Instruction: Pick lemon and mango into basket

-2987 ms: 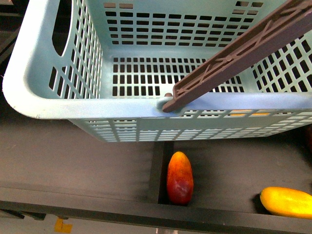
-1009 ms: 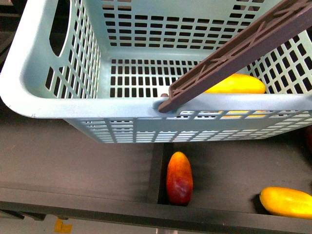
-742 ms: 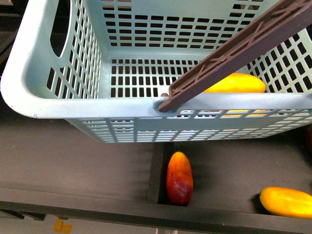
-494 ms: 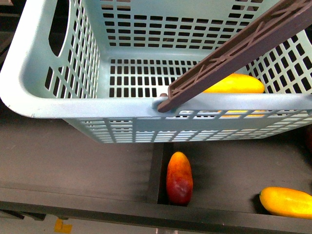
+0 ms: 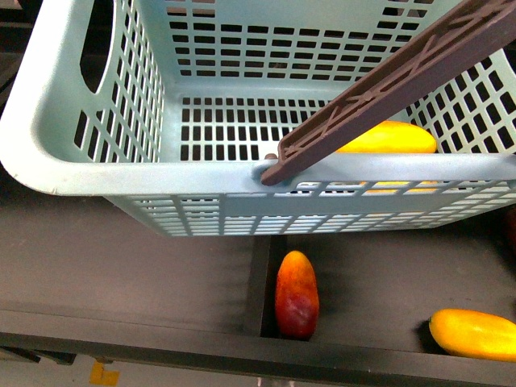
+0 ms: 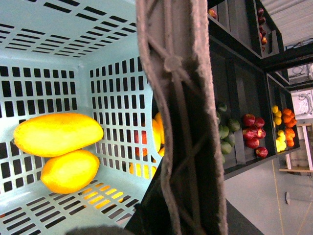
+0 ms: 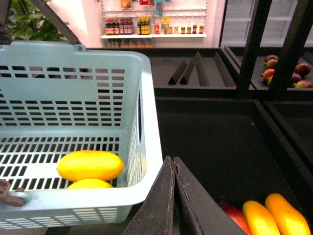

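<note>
Basket (image 5: 72, 153) holds a yellow mango and a lemon.

Your front view cuts off the basket (image 5: 121, 173) on three sides, and its brown handle (image 5: 387, 85) hides part of the yellow fruit (image 5: 387, 139) inside. Both grippers are visible to you only in their wrist views.

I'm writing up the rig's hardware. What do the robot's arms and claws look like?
Each claw shows, in its wrist view: two flat, near-black fingers tapering to points, without visible markings or cables. Neither arm appears in the front view; the left claw is partly hidden by the basket handle.
</note>
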Robot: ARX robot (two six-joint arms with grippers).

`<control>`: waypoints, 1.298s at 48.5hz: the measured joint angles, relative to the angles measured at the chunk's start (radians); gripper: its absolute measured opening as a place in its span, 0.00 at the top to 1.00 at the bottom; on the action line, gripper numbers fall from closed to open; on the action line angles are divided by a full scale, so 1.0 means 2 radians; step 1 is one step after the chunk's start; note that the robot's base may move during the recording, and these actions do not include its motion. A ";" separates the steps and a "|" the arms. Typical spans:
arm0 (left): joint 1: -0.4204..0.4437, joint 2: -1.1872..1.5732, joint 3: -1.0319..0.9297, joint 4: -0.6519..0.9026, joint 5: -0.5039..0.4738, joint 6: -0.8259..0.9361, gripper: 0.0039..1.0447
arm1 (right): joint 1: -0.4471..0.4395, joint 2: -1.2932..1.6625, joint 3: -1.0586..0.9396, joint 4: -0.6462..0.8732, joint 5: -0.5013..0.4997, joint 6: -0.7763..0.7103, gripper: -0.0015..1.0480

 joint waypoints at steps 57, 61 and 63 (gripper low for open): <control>0.086 0.087 0.034 0.126 -0.209 0.019 0.96 | 0.000 -0.002 0.000 -0.002 0.000 0.000 0.08; 0.116 0.120 0.054 0.130 -0.208 -0.022 0.96 | 0.000 -0.002 0.000 -0.002 0.000 0.000 0.08; 0.136 0.149 0.076 0.130 -0.210 -0.054 0.96 | 0.000 -0.002 0.000 -0.002 0.000 0.000 0.08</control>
